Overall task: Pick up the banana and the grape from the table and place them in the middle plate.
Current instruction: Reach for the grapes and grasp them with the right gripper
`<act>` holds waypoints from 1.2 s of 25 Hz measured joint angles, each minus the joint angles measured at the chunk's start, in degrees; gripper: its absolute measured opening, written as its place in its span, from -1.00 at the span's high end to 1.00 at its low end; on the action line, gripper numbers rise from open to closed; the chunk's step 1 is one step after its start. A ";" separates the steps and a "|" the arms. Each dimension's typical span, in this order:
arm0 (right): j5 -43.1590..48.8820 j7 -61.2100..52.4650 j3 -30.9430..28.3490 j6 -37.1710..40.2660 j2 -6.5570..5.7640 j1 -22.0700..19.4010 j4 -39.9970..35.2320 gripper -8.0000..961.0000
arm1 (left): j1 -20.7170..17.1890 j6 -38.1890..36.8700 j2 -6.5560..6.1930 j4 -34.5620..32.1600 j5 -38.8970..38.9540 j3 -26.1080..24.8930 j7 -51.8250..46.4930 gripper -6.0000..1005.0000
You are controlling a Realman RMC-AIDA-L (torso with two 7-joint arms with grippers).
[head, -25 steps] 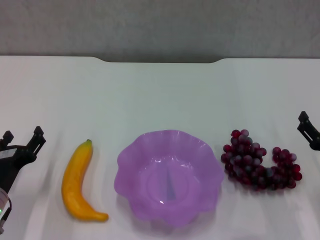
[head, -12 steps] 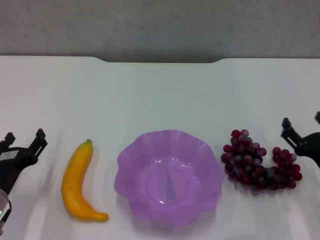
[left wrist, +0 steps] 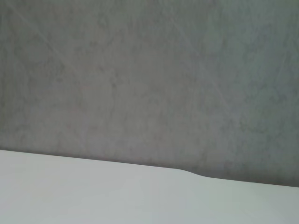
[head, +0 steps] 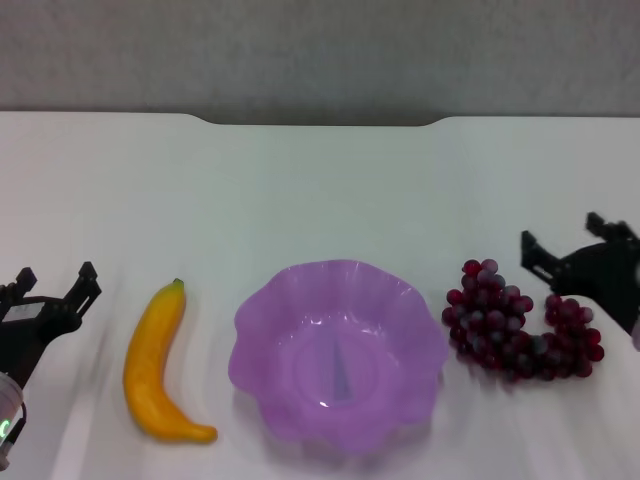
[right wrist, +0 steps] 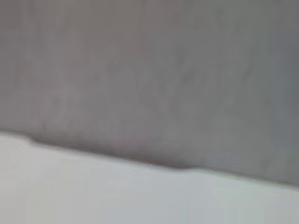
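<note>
On the white table (head: 320, 190), the yellow-orange banana (head: 156, 364) lies left of the purple scalloped middle plate (head: 262, 330), which holds nothing. The dark red grape bunch (head: 520, 325) lies right of the plate. My left gripper (head: 55, 285) stands open at the left edge, a short way left of the banana. My right gripper (head: 568, 245) is open too, hovering just behind the grape's right half with nothing between its fingers. Both wrist views show only the table (left wrist: 117, 196) and the grey wall (left wrist: 149, 74).
The table's far edge has a shallow notch (head: 320, 122) against the grey wall (head: 320, 50). In the right wrist view the table (right wrist: 117, 191) meets that same wall.
My right gripper has come in from the right edge toward the grape bunch. The left gripper has edged slightly right and down. Banana, grape and plate have not moved.
</note>
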State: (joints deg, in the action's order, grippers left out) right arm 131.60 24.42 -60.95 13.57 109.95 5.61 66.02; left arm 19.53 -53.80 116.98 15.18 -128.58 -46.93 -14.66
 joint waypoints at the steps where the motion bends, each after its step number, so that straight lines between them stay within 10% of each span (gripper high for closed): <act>1: 0.01 2.10 -3.05 -6.35 1.01 -0.77 3.20 -0.82 | 0.02 0.00 0.00 0.01 -0.01 0.00 0.02 -0.69; 6: -0.33 3.50 -15.90 -31.31 4.42 -1.87 12.11 -0.82 | 0.21 0.02 0.00 -0.06 0.00 0.00 0.07 -0.69; 14: -0.54 -0.43 -28.94 -57.15 4.55 3.15 17.14 -0.82 | 0.27 0.80 0.00 -0.11 0.00 -0.13 0.08 -0.69; 30: 3.27 -1.59 -32.28 -61.85 4.52 10.57 5.74 -0.81 | 0.51 0.72 0.00 -0.11 0.00 -0.34 0.07 -0.69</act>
State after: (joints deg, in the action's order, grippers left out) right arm 134.87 22.83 -93.23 -48.28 114.47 16.18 71.75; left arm 20.04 -53.09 116.98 15.07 -128.58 -47.27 -14.59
